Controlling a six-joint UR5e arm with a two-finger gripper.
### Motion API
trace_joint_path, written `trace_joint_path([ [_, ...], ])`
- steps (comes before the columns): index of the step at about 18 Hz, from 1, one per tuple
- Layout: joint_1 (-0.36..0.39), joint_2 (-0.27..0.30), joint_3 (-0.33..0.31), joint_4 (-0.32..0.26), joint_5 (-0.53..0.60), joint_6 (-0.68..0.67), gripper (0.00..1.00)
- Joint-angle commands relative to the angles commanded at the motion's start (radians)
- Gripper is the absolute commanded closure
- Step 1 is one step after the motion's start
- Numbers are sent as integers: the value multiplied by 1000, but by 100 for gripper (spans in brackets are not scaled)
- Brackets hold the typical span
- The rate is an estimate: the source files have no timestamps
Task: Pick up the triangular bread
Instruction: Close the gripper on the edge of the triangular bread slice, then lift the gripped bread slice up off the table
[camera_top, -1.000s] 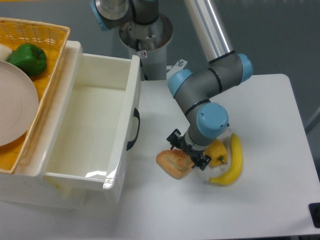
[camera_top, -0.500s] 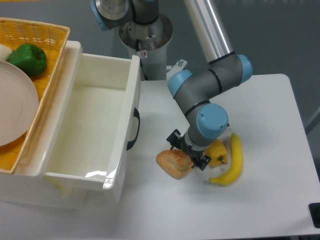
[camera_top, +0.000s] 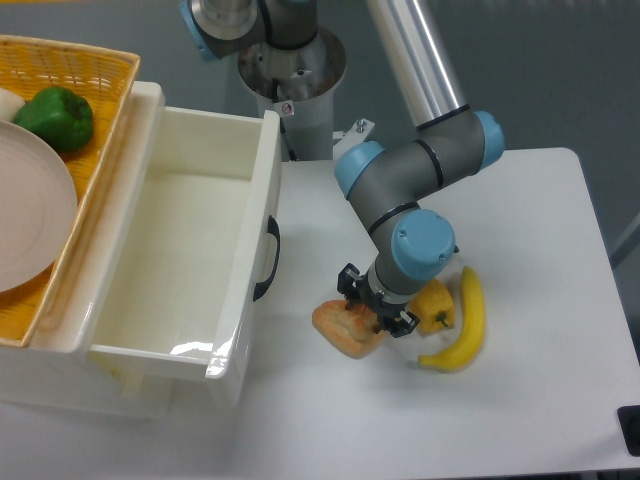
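Golden-tan and flat, the triangular bread (camera_top: 345, 328) lies on the white table (camera_top: 520, 400) just below the centre of the frame, its right part hidden under the gripper (camera_top: 377, 312), which sits low over it with the dark fingers straddling or pressing its right edge. From this angle I cannot tell whether the jaws are apart or already closed on the crust, since the wrist covers the fingertips. Just right of the bread, touching or nearly so, is a small yellow-orange pepper (camera_top: 434, 303), and beyond that a banana (camera_top: 462, 325) curving down toward the lower left. To the left stands a white bin (camera_top: 250, 260) with a dark handle, and at the upper left a wicker basket (camera_top: 105, 105) holds a green pepper (camera_top: 56, 118) and a pale plate (camera_top: 30, 215). The step in hand looks like the grasp itself. To do it well, the fingers should close across the bread's narrower span, gently enough not to crush the soft crust, and stay clear of the pepper beside it so only the bread comes up. A straight vertical lift would keep it from dragging its neighbours.
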Motion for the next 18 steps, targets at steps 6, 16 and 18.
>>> trace_joint_path([
  [6,3,2,6,-2,2,1,92],
  [16,18,49,57,-17,2,31,100],
  [18,21,73,57,-23,3,75,100],
])
